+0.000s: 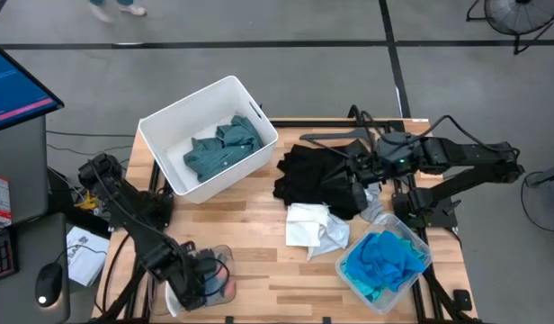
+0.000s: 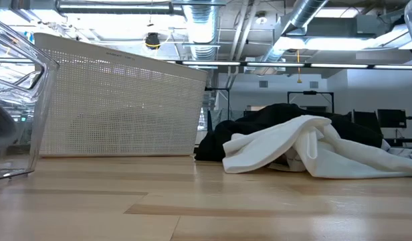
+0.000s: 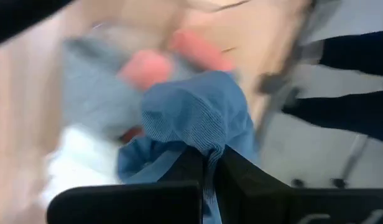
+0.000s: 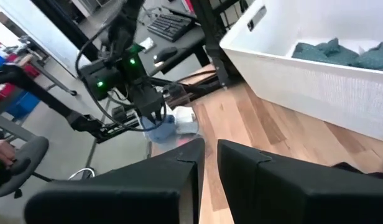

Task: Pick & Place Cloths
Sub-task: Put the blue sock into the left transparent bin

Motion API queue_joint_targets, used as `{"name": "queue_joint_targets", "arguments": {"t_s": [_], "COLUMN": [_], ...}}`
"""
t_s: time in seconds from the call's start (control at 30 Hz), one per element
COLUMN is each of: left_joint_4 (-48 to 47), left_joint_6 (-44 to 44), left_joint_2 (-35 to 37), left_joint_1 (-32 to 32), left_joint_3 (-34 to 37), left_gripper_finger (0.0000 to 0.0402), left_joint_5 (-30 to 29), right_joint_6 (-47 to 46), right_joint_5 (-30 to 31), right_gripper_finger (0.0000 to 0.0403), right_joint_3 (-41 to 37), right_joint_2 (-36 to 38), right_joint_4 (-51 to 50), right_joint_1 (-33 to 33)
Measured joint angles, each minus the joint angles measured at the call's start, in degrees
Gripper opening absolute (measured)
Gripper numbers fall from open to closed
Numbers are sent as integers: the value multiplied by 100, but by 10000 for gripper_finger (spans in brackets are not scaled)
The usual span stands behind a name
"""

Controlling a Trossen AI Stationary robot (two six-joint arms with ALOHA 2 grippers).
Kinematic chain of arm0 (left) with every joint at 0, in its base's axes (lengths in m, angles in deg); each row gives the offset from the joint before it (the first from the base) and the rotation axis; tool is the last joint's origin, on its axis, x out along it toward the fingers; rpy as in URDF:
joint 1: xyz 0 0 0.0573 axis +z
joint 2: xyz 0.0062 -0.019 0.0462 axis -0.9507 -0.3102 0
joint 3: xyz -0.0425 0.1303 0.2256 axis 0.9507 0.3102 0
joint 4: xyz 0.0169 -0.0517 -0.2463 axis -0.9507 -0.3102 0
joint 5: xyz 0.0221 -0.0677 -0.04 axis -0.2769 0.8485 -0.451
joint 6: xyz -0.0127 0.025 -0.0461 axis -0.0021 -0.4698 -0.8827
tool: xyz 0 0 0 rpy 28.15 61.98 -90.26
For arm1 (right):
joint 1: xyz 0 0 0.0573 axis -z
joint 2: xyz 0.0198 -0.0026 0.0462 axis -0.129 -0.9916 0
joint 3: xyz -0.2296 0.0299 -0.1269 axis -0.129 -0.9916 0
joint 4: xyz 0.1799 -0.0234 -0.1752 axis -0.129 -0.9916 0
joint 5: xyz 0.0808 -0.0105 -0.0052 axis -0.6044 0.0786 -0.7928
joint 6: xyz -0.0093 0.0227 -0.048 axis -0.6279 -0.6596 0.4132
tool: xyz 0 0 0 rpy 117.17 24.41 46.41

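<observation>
Shut tight on a fold of blue cloth (image 3: 191,112): jaws of left gripper (image 3: 207,165), at the table's (image 1: 259,243) near left corner, over a clear tub (image 1: 218,256) with a grey-and-orange cloth (image 3: 98,87) just behind the blue one

Narrow gap, nothing seen between: jaws of right gripper (image 4: 209,149), above the black cloth (image 1: 313,175) at mid-table, right side

Black cloth heaped, touching the white cloth (image 1: 308,225) lying crumpled on its near side

Turquoise cloth (image 1: 380,256) bunched in a second clear tub (image 1: 416,236) at the near right corner

Teal-green cloth (image 1: 223,148) inside the white bin (image 1: 169,117) at far left

Hanger (image 1: 335,137) flat by the far edge, beside the black cloth
</observation>
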State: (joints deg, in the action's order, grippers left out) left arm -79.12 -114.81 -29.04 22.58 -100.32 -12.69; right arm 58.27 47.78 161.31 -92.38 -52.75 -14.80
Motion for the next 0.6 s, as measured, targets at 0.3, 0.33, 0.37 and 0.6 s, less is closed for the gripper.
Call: {"name": "queue_joint_targets", "arguments": {"t_s": [0.3,0.33,0.37,0.6], "left_joint_4": [-671,-659,-658,-602], "left_joint_6": [-80,-59,-43,135], "left_joint_2": [-78,-78,-78,-78], "left_joint_1": [127,127,127,127], "left_joint_3": [0,0,0,0], "left_gripper_finger": [7,11,17,93], "left_joint_5": [-155,-158,-136,127], "right_joint_6": [72,83,89,41], "right_joint_5": [-10,-12,-12,280], "right_gripper_finger": [44,45,47,76], "right_joint_3": [-4,-4,-4,-4], "right_joint_2": [-49,-43,-41,-45], "right_joint_4": [-84,-152,-263,-978], "right_joint_1": [49,49,49,49]}}
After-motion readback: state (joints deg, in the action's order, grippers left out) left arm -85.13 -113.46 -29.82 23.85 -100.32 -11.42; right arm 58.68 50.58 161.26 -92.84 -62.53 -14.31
